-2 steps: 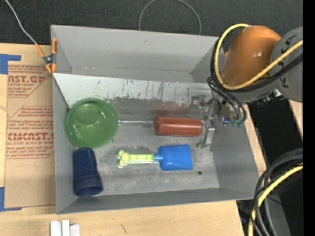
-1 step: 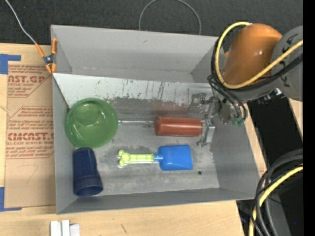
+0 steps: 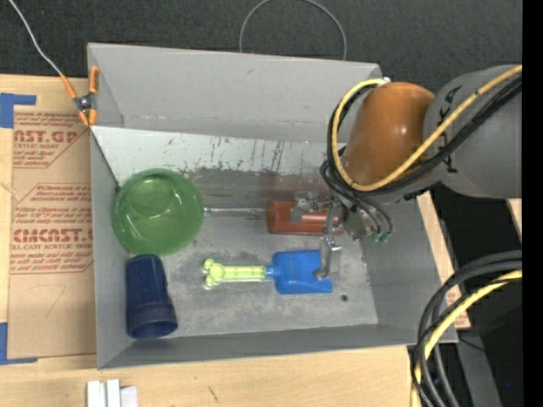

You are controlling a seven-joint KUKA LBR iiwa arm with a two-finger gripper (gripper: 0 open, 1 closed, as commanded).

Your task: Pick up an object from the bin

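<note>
- Since the arm (image 3: pixel 484 134) comes in from the right, the gripper (image 3: pixel 327 254) hangs low in the right part of the bin (image 3: pixel 229 91), under the orange cover (image 3: pixel 386 134) and its yellow cables (image 3: pixel 336 134).
- Gripper tip is at the right end of the toy shovel (image 3: pixel 280 274), on or just above the blue scoop (image 3: pixel 297 274). Contact vs. hover: can't tell.
- Gripper state: can't tell whether it's spread or pressed together, because the wrist hardware blocks the line of sight. Nothing is visibly pinched, so I don't call it a hold.
- The shovel is the likely pick, lying flat on the bin floor. The scoop points right and the yellow-green handle (image 3: pixel 236 272) points left, toward the bin's middle.
- My read on why the scoop end: it's the end nearest the arm, and its raised edge offers more to clamp than the flat handle.
- A red object (image 3: pixel 293 219) lies just beyond the scoop, close beside the gripper body. A thin grey shaft seems to run left from it, so it may be a tool, but I'm not sure. It's a collision risk if the gripper shifts that way.
- The green bowl (image 3: pixel 159 212) sits by the left wall.
- The dark blue cup (image 3: pixel 148 295) lies on its side in the front-left corner.
- Bowl and cup are both well apart from the gripper.
- Task status: the pick is not done, since the shovel is flat on the floor.
</note>
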